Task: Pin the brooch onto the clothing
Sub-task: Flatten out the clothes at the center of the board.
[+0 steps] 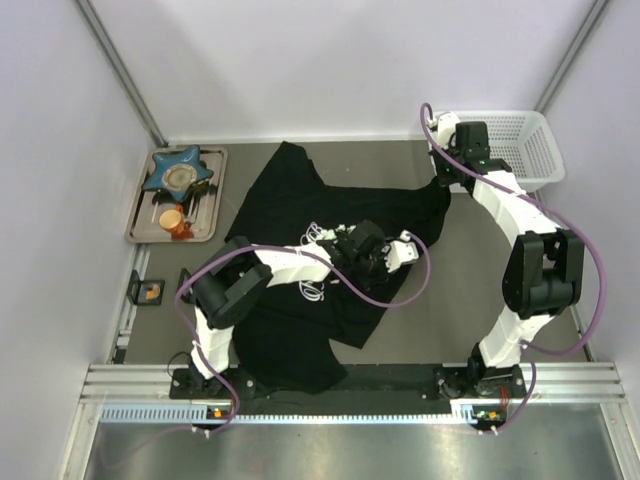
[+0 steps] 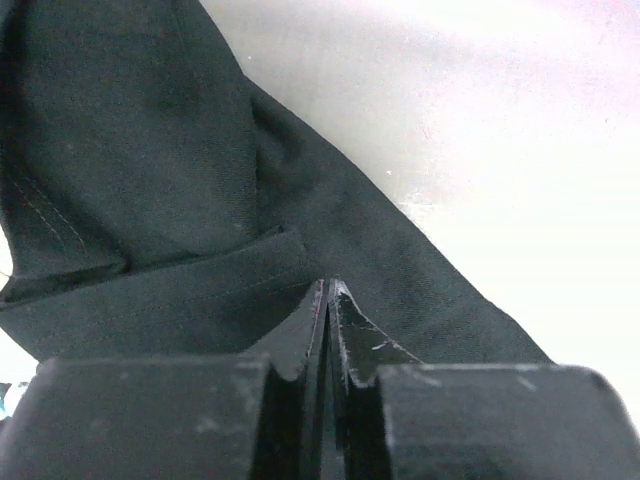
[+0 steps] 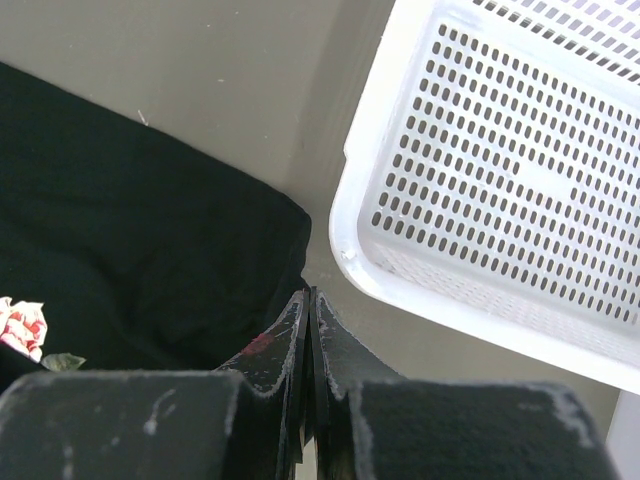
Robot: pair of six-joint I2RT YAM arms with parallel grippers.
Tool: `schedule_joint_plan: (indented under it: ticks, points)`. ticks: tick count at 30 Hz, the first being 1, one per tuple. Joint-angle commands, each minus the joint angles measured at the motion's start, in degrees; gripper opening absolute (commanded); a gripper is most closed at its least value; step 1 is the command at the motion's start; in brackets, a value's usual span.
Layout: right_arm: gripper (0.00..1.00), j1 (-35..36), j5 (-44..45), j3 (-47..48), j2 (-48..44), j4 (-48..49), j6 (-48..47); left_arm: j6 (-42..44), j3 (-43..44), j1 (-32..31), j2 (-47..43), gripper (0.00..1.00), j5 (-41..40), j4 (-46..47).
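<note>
Shirt (image 1: 300, 190): black, crumpled across the middle of the desk (image 1: 480, 290), white lettering showing at frame centre. The left end effector (image 2: 328, 300) sits low over a fold near the shirt's right edge, its jaws narrowed almost together; whether cloth is pinched cannot be told. The right end effector (image 3: 308, 310) is closed tight at the shirt's upper-right corner, just beside the white basket (image 3: 480, 200). A tray (image 1: 140, 215) lies at upper left.

Room around the T-shirt (image 1: 290, 190)
Bare table (image 1: 465, 285) is left to its right; far corners are taken by basket (image 1: 525, 145) and tray (image 1: 205, 222).
</note>
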Motion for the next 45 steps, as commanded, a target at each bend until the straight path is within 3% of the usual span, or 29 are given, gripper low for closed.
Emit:
schedule_joint_plan:
  ticks: [1, 6, 12, 17, 21, 23, 24, 27, 32, 45]
  points:
    - [0.00, -0.45, 0.46, 1.19, 0.01, 0.85, -0.49, -0.88, 0.93, -0.12, -2.93, 0.00, 2.43, 2.99]
    - [0.00, -0.98, 0.46, 0.84, -0.51, 0.76, -0.75, -1.05, 2.51, -0.21, -4.86, 0.00, 6.72, -0.08]
    - [0.00, -4.58, 0.02, 0.23, -1.83, -0.74, -2.51, -6.66, 5.41, -2.05, -13.82, 0.00, 23.22, -3.68]
    - [0.00, -8.96, -0.33, -0.47, -1.57, -1.00, -4.70, -9.23, 5.24, -5.47, -18.75, 0.00, 29.15, -3.86]
    - [0.00, -10.74, -1.73, -0.56, -0.52, -1.00, -4.27, -9.76, 2.87, -7.33, -18.58, 0.04, 15.21, -2.55]
    - [0.00, -10.74, -2.70, -0.74, -0.69, -1.00, -4.00, -9.85, 1.02, -7.24, -18.23, 0.19, 2.83, -1.15]
    - [0.00, -10.65, -3.75, -0.74, -0.61, -1.17, -3.13, -8.98, 0.23, -6.80, -17.44, 0.33, -0.09, -0.62]
    - [0.00, -10.48, -4.99, -0.21, -0.08, -1.53, -2.16, -8.35, -0.21, -5.14, -14.29, 0.50, -6.52, -0.87]
    - [0.00, -10.30, -5.61, 0.84, 0.63, -1.88, -1.37, -5.89, 1.10, -3.11, -9.09, 0.53, -12.15, -1.05]
    - [0.00, -10.39, -5.43, 1.02, 1.50, -2.14, -1.63, -3.87, 3.30, -2.32, 0.84, 0.56, -11.98, 0.70]
